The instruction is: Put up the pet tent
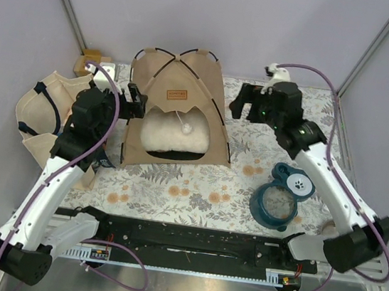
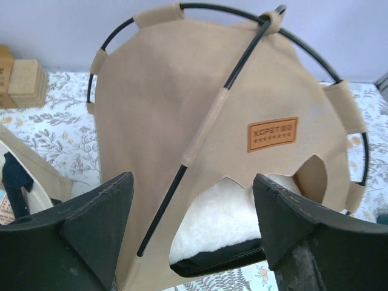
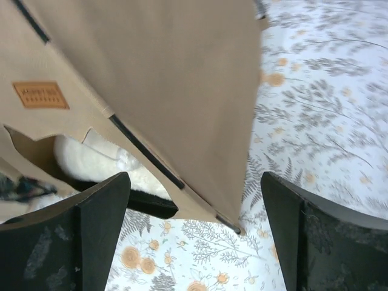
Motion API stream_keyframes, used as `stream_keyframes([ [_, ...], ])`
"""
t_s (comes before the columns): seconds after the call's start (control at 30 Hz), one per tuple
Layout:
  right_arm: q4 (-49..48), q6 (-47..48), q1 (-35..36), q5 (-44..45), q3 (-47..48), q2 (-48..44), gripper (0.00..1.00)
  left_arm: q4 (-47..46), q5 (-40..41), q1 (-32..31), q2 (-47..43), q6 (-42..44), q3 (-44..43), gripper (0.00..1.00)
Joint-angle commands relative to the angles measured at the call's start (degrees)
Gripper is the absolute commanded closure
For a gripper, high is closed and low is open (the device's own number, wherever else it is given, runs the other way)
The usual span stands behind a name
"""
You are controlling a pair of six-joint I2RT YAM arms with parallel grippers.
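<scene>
The pet tent (image 1: 177, 111) is seen standing upright on the floral-covered table (image 1: 174, 193), toward the far edge and somewhat left of the middle, with its opening turned to the near edge. Thin dark poles (image 2: 206, 121) are crossed over the tan canvas and threaded through fabric loops. A small brown label patch (image 2: 272, 133) is fixed above the opening. A cream fluffy pillow (image 1: 174, 136) is lodged inside, and a white pompom (image 1: 187, 125) is hung in front of it.

The left gripper (image 1: 134, 102) is held just beside the tent's left wall; its jaws are spread wide and nothing is pinched between them (in the left wrist view the tent fills the gap beyond the fingers (image 2: 97, 224)). The right gripper (image 1: 243, 102) is held near the tent's right rear corner, apart from the canvas, its jaws likewise parted wide with nothing held.

A beige tote bag (image 1: 41, 114) is slumped at the left edge of the table. A blue bowl (image 1: 274, 205) is set near the right edge, with a blue paw-print lid (image 1: 294, 180) touching its far side.
</scene>
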State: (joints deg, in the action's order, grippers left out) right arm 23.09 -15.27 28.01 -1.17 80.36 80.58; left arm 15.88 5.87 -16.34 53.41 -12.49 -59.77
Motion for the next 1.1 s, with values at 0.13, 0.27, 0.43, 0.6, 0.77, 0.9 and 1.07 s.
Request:
stream_keyframes([
  [0.13, 20.2, -19.4, -3.9, 21.7, -12.7, -12.8, 0.06, 0.1, -12.4, 0.1, -3.5, 1.3, -3.8, 0.17],
  [0.27, 26.0, -24.3, -4.0, 19.0, -20.1, -16.2, 0.09, -0.4, -15.8, 0.0, -3.4, 0.0, -3.5, 0.17],
  [0.43, 29.2, -29.0, -4.1, 15.7, -27.3, -17.0, 0.08, -0.9, -16.1, 0.0, -3.1, -0.4, -2.5, 0.16],
  [0.6, 25.4, -32.4, -4.1, 13.5, -35.3, -17.0, 0.03, -0.7, -15.3, 0.0, -3.1, -0.1, -2.0, 0.16],
  [0.77, 18.1, -32.1, -4.3, 11.6, -38.5, -13.2, 0.1, -0.4, -15.1, 0.0, -2.8, 0.4, -1.9, 0.16],
  [0.9, 14.6, -32.0, -4.3, 11.8, -37.3, -9.7, 0.35, 0.5, -14.7, 0.1, -2.4, 1.2, -2.5, 0.16],
  [1.07, 12.4, -32.1, -4.2, 14.1, -33.5, -6.7, 0.52, 1.1, -13.3, 0.0, -2.4, 2.7, -3.2, 0.16],
])
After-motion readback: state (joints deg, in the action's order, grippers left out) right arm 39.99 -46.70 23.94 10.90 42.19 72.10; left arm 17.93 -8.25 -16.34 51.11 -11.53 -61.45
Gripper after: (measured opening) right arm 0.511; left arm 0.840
